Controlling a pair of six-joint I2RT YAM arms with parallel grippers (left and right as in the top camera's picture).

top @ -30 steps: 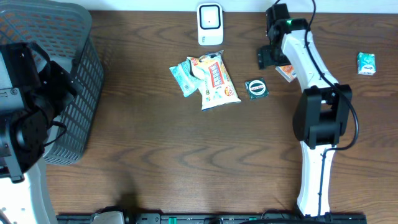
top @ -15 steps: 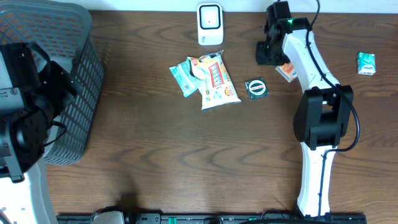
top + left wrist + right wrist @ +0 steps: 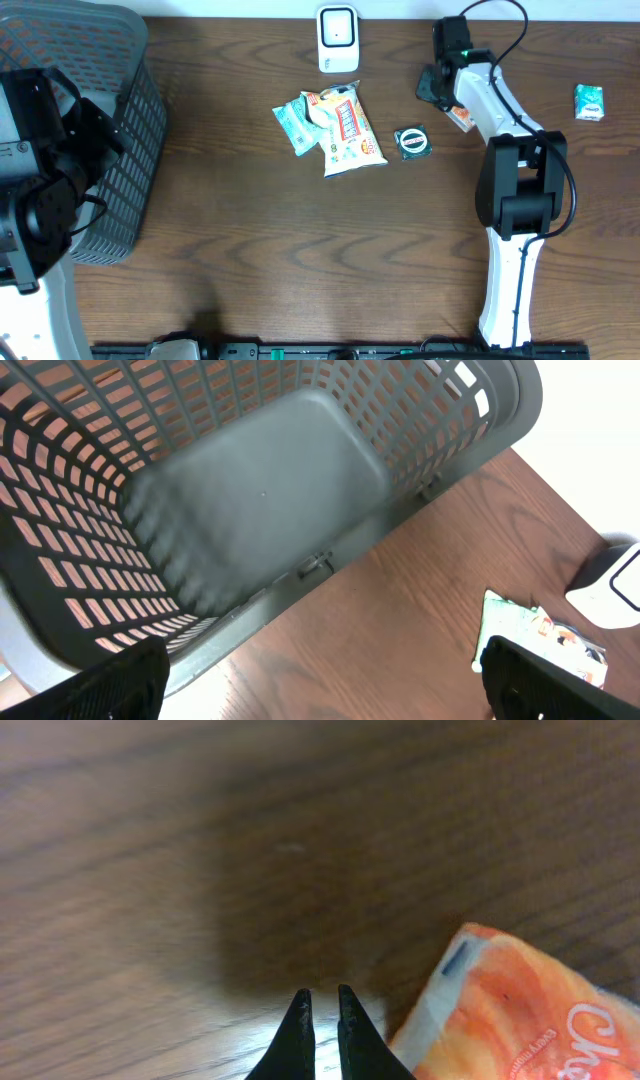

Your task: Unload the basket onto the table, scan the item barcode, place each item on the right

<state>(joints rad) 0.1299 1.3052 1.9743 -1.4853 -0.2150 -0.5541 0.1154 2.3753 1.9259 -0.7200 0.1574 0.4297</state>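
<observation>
Right wrist view: your right hand [image 3: 320, 998] has its two fingers pressed together with nothing between them. The orange packet [image 3: 510, 1015] lies flat on the bench [image 3: 150, 870], just beside the fingertips at about 4 o'clock. It is not in the grip. I cannot tell if a finger touches its edge.

In the overhead view this packet sits toward 1 o'clock of the bench, under the forearm of the right arm. The white scanner [image 3: 337, 38] stands at the 12 o'clock edge, well apart from the packet, at about 10 o'clock from it. Other items wait too: a pile of snack packets [image 3: 340, 128] near the middle, a round green item [image 3: 411, 142] beside it at 3 o'clock, and a small green packet [image 3: 589, 102] far out at 3 o'clock.

Your left hand [image 3: 320, 665] is spread wide and holds nothing. It hangs over the grey basket [image 3: 250, 490], which looks to have nothing inside.

So my judgement is that the task is only at its beginning. No item is lifted and nothing is in front of the scanner. If the orange packet is the one you want, the grasp looks missed. You would need to part the fingers, place them around the packet, and then carry it to the scanner with the barcode toward it.
</observation>
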